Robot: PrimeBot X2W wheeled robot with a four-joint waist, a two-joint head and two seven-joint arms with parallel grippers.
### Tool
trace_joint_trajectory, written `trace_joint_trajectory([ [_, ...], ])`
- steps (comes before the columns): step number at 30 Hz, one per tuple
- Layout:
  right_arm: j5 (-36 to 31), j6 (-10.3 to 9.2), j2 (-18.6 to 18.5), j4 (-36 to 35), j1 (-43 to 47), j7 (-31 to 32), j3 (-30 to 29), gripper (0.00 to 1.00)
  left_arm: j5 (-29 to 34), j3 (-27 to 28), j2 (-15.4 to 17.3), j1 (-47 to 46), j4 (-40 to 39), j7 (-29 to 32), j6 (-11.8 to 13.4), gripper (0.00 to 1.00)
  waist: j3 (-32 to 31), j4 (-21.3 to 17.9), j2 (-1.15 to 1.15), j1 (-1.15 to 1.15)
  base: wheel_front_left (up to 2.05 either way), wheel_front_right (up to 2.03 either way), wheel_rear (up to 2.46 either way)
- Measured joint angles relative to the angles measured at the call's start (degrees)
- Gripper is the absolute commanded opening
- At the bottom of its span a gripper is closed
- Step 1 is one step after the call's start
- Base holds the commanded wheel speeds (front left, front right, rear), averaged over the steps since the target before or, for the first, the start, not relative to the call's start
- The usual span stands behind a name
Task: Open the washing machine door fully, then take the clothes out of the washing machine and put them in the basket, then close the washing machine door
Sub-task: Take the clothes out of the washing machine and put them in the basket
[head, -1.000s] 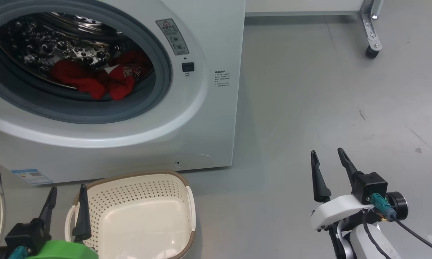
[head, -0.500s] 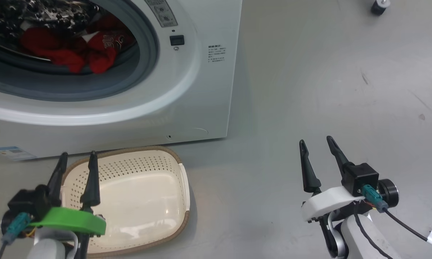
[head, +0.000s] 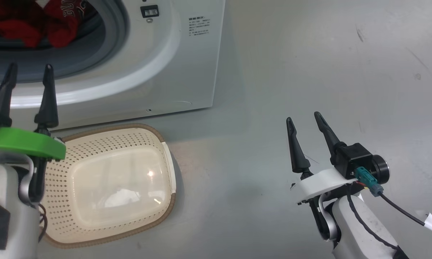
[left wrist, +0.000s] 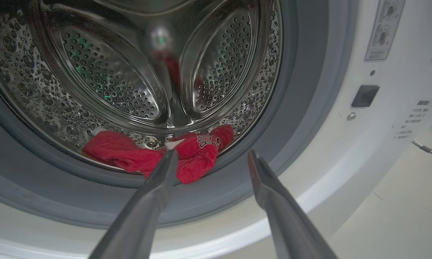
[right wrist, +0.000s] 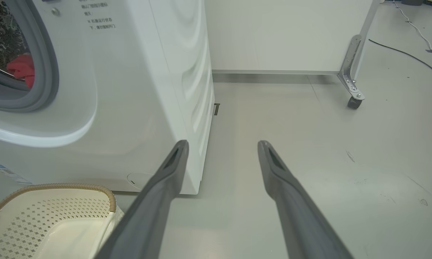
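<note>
The crumpled red jersey clothes [left wrist: 198,158] lay low in the perforated steel drum [left wrist: 111,72], ahead of the left gripper [left wrist: 211,154], untouched; its two dark fingers stood spread and empty.

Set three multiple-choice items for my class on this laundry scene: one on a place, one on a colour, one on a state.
1. Where do the clothes lie? A. on a shelf B. inside the washing machine C. on a line
2. The rim of the basket is: A. blue B. black C. brown
3. The left pincer is: A. open and empty B. shut on cloth C. shut on a handle
Key: 1 B, red cloth rests in the steel drum; 2 C, a brown band edges it; 3 A, its fingers stand apart, gripping nothing.
</note>
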Motion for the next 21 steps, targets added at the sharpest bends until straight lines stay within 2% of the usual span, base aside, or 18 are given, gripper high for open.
trace_joint_trajectory([
  [14,2.14,-0.43,-0.02,-1.87,-3.53,0.00,2.89,1.00,-0.23,2.37,6.32,-15.79,7.44,7.64,-0.07,1.00,7.17,-4.00,0.00,0.00,0.00,0.00,0.00],
  [21,3.57,-0.43,-0.02,-2.33,-4.43,0.00,3.96,1.00,1.13,3.77,9.13,-21.26,12.52,11.77,1.90,1.00,10.30,-6.22,0.00,0.00,0.00,0.00,0.00],
])
